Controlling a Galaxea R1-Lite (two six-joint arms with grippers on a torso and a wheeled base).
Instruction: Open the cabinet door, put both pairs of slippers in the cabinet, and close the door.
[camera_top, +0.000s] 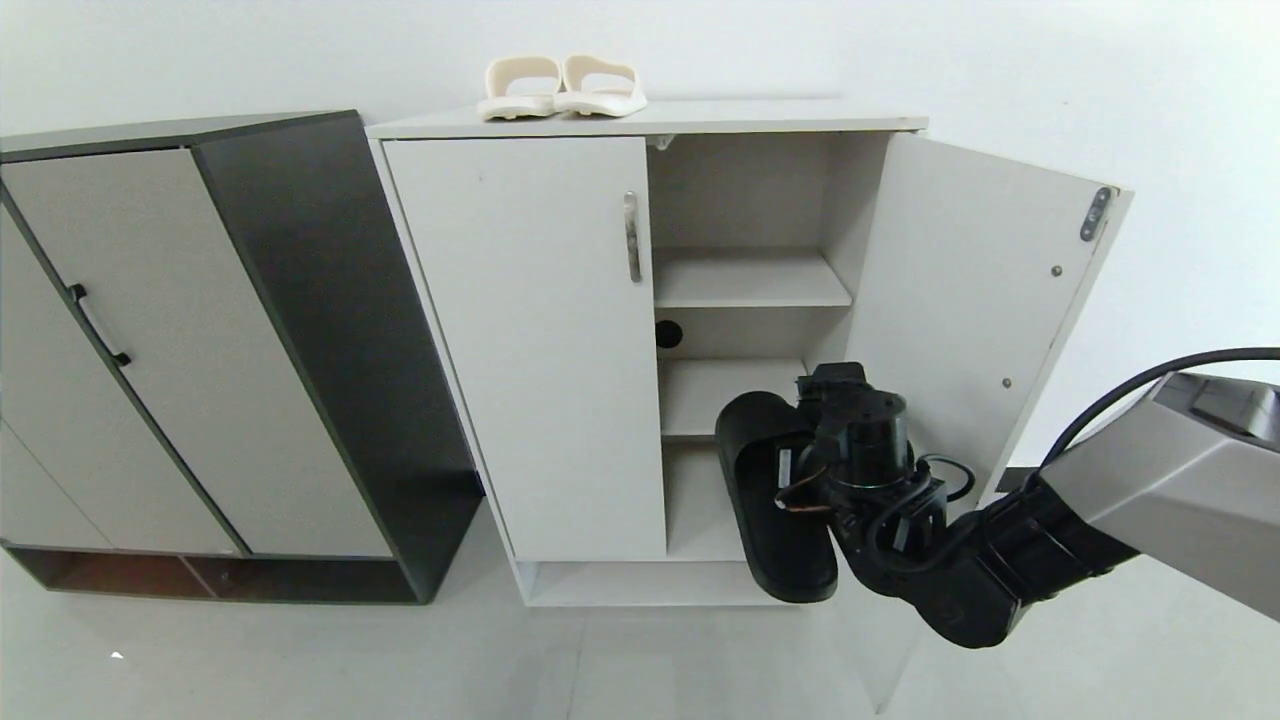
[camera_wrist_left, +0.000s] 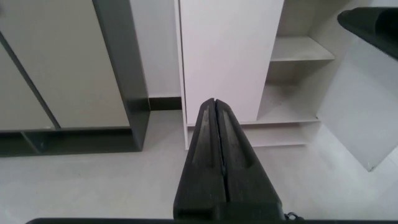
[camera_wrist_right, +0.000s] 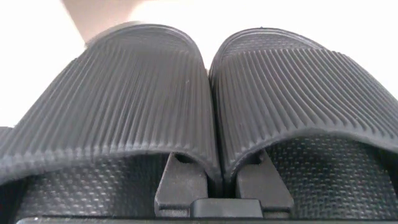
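Slippers (camera_top: 772, 520), both black, hang pinched by the straps in right gripper (camera_wrist_right: 221, 186) before cabinet (camera_top: 540, 350).

Dk-grey cupboard (camera_top: 230, 350), doors shut

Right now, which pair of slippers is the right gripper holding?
The black pair, clamped in the right gripper before the white cabinet's open side. The cream pair sits untouched on the cabinet top.
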